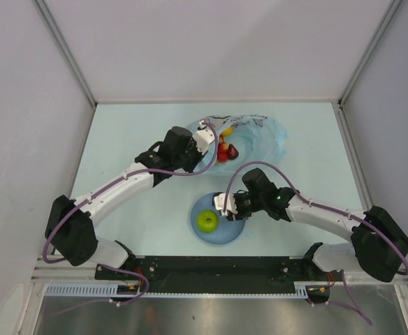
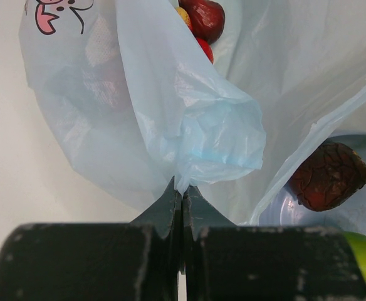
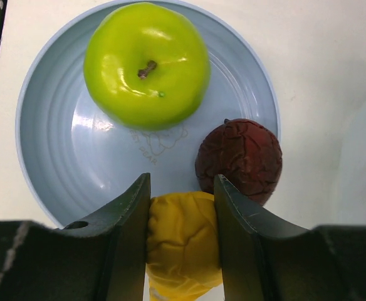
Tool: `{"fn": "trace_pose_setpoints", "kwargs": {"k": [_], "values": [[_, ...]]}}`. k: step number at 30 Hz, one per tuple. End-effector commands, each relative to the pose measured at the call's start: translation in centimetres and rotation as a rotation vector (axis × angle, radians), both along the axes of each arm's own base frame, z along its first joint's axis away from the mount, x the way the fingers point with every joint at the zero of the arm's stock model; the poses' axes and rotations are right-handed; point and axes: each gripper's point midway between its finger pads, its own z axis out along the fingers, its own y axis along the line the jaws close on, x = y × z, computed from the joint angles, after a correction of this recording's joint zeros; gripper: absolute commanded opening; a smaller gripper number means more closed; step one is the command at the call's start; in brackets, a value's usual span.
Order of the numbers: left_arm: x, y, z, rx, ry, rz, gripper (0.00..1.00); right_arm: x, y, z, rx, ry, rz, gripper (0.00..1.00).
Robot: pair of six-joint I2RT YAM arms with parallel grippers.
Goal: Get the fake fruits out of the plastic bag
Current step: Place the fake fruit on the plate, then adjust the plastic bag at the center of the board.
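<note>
The plastic bag (image 1: 256, 136) lies at the back of the table, its mouth facing the arms. My left gripper (image 1: 207, 129) is shut on a fold of the bag's edge (image 2: 195, 144) and holds it up. Red fruits (image 1: 223, 151) and a yellow one (image 1: 227, 130) show inside the mouth; the red ones also show in the left wrist view (image 2: 203, 19). My right gripper (image 3: 182, 179) is shut on a wrinkled yellow fruit (image 3: 183, 241) at the light-blue plate's far side. The green apple (image 3: 146, 63) and a dark red-purple fruit (image 3: 239, 160) lie on the plate.
The round light-blue plate (image 1: 202, 237) sits in front of the bag, between the two arms. Grey walls close in the table at the back and both sides. The arm bases stand at the near edge.
</note>
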Motion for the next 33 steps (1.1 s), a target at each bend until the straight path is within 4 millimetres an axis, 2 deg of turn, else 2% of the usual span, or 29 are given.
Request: {"fn": "trace_pose_setpoints", "kwargs": {"k": [1, 7, 8, 12, 15, 16, 20, 21, 22, 23, 24, 25, 26, 27, 29, 30, 31, 32, 33], "values": [[0.0, -0.4, 2.0, -0.047, -0.046, -0.005, 0.0, -0.1, 1.5, 0.4, 0.033, -0.087, 0.112, 0.41], [-0.2, -0.3, 1.9, -0.047, -0.052, -0.011, 0.0, 0.4, 2.2, 0.7, 0.07, -0.107, 0.13, 0.71], [-0.2, -0.3, 2.0, -0.048, -0.054, -0.014, 0.0, 0.6, 2.3, 1.0, 0.077, -0.116, 0.127, 0.73], [-0.4, -0.1, 2.4, -0.052, -0.061, -0.015, 0.0, 2.0, 2.1, 3.5, 0.117, -0.192, 0.06, 0.75], [-0.5, 0.3, 2.4, -0.057, -0.065, 0.002, 0.0, 2.4, 0.6, 6.1, 0.138, -0.195, 0.023, 0.75], [-0.6, 0.5, 2.1, -0.055, -0.061, 0.005, 0.0, 2.0, -0.1, 6.2, 0.127, -0.163, 0.006, 0.74], [-1.1, 1.3, 2.3, -0.042, -0.081, -0.002, 0.0, 2.6, -1.4, 11.4, 0.233, -0.203, -0.116, 0.72], [-1.2, 1.6, 2.8, -0.038, -0.101, -0.006, 0.0, 3.5, -1.8, 12.2, 0.25, -0.218, -0.165, 0.69], [-1.3, 1.9, 2.8, -0.032, -0.102, -0.006, 0.0, 4.4, -1.7, 13.8, 0.3, -0.25, -0.204, 0.67], [-1.4, 2.2, 2.9, -0.028, -0.107, -0.007, 0.0, 5.3, -1.6, 14.4, 0.324, -0.241, -0.252, 0.65], [-1.5, 2.5, 3.3, -0.023, -0.12, -0.01, 0.0, 7.0, -2.3, 14.8, 0.333, -0.255, -0.33, 0.59], [-1.5, 2.6, 3.3, -0.017, -0.125, -0.015, 0.0, 8.7, -2.0, 17.3, 0.402, -0.299, -0.373, 0.55], [-1.5, 2.6, 3.2, -0.009, -0.124, -0.018, 0.0, 9.8, -2.1, 17.6, 0.43, -0.264, -0.428, 0.5], [-1.5, 2.7, 3.3, -0.003, -0.125, -0.023, 0.0, 12.6, -2.7, 16.3, 0.404, -0.238, -0.507, 0.43], [-1.3, 2.5, 3.2, 0.005, -0.115, -0.025, 0.0, 15.7, -2.6, 17.5, 0.442, -0.24, -0.576, 0.39], [-1.3, 2.3, 3.3, 0.001, -0.111, -0.028, 0.0, 17.4, -2.5, 15.7, 0.422, -0.192, -0.63, 0.36], [-1.2, 2.1, 3.7, -0.007, -0.114, -0.032, 0.0, 19.2, -3.0, 15.5, 0.428, -0.196, -0.671, 0.35], [-1.1, 2.0, 3.8, -0.01, -0.112, -0.033, 0.01, 20.5, -2.9, 16.2, 0.44, -0.206, -0.697, 0.33], [-1.1, 1.9, 4.0, -0.017, -0.113, -0.034, 0.0, 21.6, -3.3, 15.6, 0.437, -0.189, -0.742, 0.31]]}}
